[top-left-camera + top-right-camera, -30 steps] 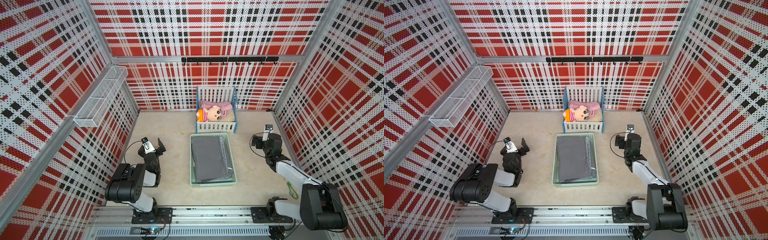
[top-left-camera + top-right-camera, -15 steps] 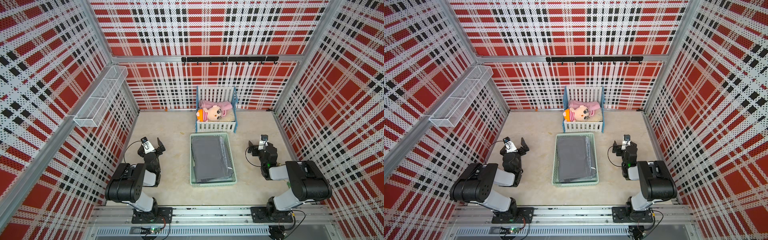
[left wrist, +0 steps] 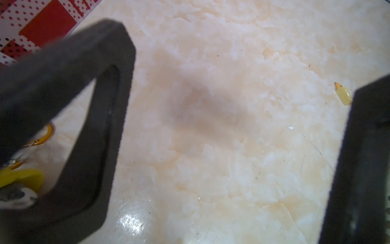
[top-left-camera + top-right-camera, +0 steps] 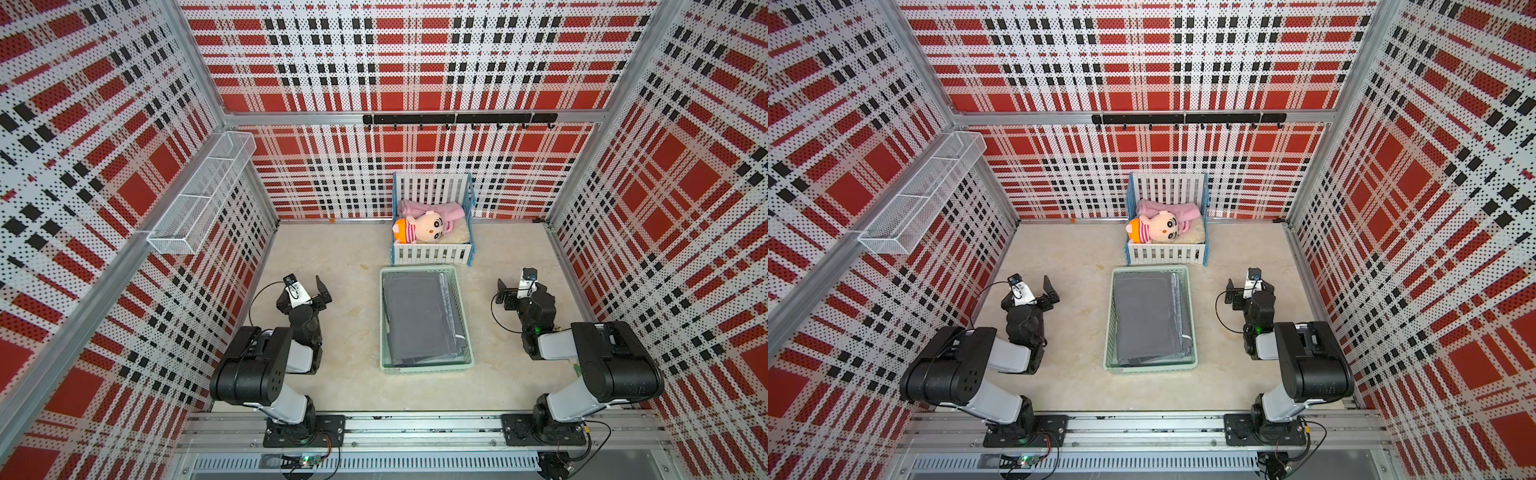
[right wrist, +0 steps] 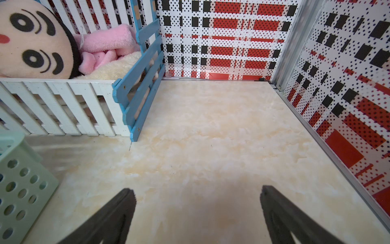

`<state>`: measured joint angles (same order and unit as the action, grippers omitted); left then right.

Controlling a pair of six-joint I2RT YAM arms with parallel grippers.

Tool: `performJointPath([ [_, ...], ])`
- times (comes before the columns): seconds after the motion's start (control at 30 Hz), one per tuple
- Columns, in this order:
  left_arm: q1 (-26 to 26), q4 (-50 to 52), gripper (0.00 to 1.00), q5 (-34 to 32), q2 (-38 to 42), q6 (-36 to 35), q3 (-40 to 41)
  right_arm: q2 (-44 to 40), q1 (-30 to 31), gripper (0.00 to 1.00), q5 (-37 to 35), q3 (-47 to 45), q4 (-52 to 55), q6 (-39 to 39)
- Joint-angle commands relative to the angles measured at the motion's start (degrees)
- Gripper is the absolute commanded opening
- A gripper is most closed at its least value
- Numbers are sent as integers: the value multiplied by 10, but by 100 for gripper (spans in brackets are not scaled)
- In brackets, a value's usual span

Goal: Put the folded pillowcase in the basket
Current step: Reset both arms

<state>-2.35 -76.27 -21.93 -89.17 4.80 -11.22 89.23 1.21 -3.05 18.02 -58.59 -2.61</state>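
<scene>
In both top views the pale mint-green basket (image 4: 428, 368) (image 4: 1150, 366) stands mid-floor, and the grey folded pillowcase (image 4: 417, 320) (image 4: 1146, 320) lies flat inside it. My left gripper (image 4: 307, 291) (image 4: 1034, 293) rests to the basket's left, open and empty; the left wrist view shows it (image 3: 242, 63) over bare floor. To the basket's right my right gripper (image 4: 517, 291) (image 4: 1246, 291) is also open and empty. In the right wrist view it (image 5: 197, 192) points at the floor, with a basket corner (image 5: 21, 179) at the edge.
A white slatted crib (image 4: 432, 251) (image 5: 63, 101) with blue ends holds a doll (image 4: 419, 228) (image 5: 31, 42) just behind the basket. A wire-mesh shelf (image 4: 199, 195) hangs on the left wall. A small yellow scrap (image 3: 343, 95) lies on the floor by the left gripper.
The right arm has come down, and its gripper is now closer to the floor. The left arm, the basket and the pillowcase have not moved.
</scene>
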Motion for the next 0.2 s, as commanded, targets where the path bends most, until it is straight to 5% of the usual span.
performJointPath([
  [0.0, -3, -13, 99, -7, 2, -8, -9, -5, -2, 100, 9, 6, -7, -2],
  [0.17, -3, -13, 99, -7, 2, -8, -9, -7, -1, 100, 3, 2, -13, 0],
])
